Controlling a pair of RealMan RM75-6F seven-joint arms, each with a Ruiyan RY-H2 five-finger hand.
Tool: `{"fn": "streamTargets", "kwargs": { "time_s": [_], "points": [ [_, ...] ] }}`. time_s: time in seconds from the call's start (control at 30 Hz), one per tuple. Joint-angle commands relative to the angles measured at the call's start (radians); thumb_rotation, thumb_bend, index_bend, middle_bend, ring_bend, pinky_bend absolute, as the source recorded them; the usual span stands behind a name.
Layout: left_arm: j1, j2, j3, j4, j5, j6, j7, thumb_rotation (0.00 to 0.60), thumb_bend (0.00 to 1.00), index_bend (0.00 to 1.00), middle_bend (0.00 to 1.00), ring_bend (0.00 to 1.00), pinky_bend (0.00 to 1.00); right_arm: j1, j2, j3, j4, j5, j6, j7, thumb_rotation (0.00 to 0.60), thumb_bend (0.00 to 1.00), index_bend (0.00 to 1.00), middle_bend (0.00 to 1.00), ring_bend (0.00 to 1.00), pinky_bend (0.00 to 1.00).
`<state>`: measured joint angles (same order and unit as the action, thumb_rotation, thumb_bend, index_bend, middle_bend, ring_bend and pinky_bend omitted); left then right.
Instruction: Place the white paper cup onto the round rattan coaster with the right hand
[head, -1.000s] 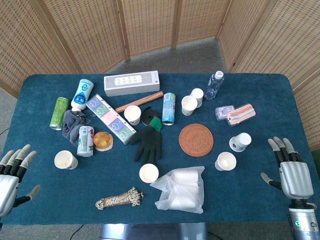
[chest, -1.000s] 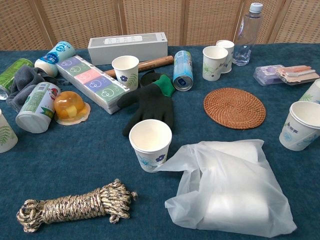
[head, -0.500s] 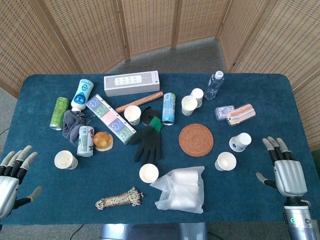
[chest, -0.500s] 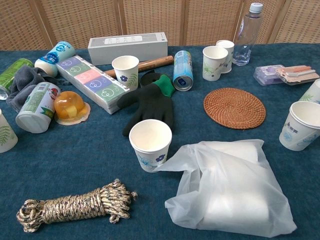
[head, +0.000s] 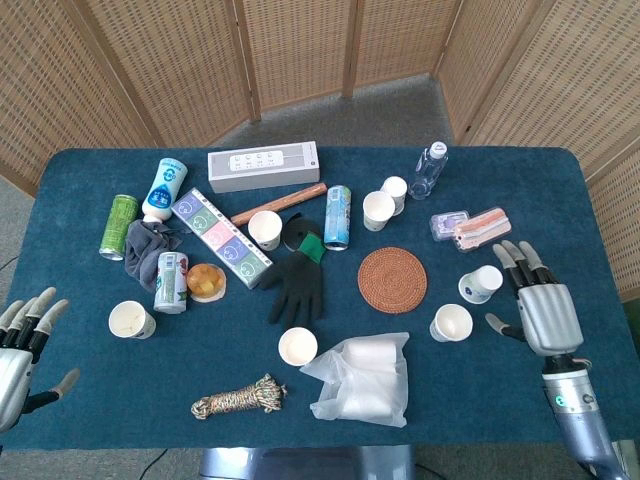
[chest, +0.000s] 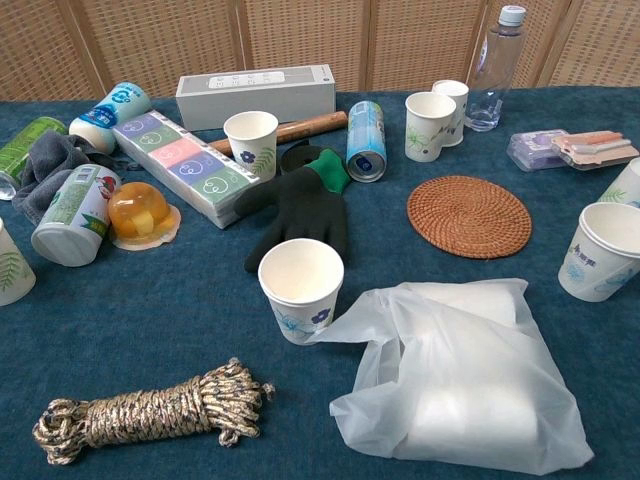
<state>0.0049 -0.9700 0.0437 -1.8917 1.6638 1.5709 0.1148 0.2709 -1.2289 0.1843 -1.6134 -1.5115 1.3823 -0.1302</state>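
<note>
- the right hand (head: 540, 305) has moved forward and inward since the earlier picture; it was near the front right edge of the bench (head: 80, 400), and now it is further up, just beside a paper cup (head: 481, 283).
- this hand holds nothing; its fingers are straight and apart, pointing away from the robot, and the thumb sticks out toward a second cup (head: 451, 322).
- the chest view does not show the right hand.
- the left hand (head: 22, 340) has stayed in the same place at the left edge of the head view; it is also empty with fingers spread.
- the rattan coaster (head: 392, 280) lies flat in the middle of the bench, with nothing on it, in the same place as before.
- the two cups stand, one upright and one upside down, to the right of the coaster, not touching it, and they have not shifted.
- other things did not move: the black glove (head: 297, 285), the plastic bag (head: 362, 377), the rope (head: 240, 396).
</note>
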Motion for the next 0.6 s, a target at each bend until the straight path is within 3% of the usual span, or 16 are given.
{"fn": "streamTargets", "kwargs": {
  "time_s": [0.03, 0.2, 0.6],
  "points": [
    [-0.006, -0.004, -0.008, 0.0, -0.012, -0.008, 0.003, 0.6, 0.29, 0.06, 0.0, 0.0, 0.0, 0.071, -0.035, 0.03, 0.036, -0.008, -0.064, -0.023, 0.6, 0.17, 0.0, 0.06, 0.04, 0.33],
    [-0.014, -0.024, -0.032, 0.013, -0.064, -0.02, 0.018, 0.6, 0.29, 0.06, 0.0, 0.0, 0.0, 0.173, -0.108, 0.058, 0.151, -0.025, -0.127, -0.013, 0.6, 0.22, 0.0, 0.08, 0.08, 0.38],
    [-0.033, -0.063, -0.051, 0.034, -0.125, -0.058, 0.055, 0.6, 0.29, 0.06, 0.0, 0.0, 0.0, 0.393, -0.265, 0.073, 0.385, -0.078, -0.256, 0.051, 0.6, 0.26, 0.0, 0.08, 0.08, 0.38]
  ]
}}
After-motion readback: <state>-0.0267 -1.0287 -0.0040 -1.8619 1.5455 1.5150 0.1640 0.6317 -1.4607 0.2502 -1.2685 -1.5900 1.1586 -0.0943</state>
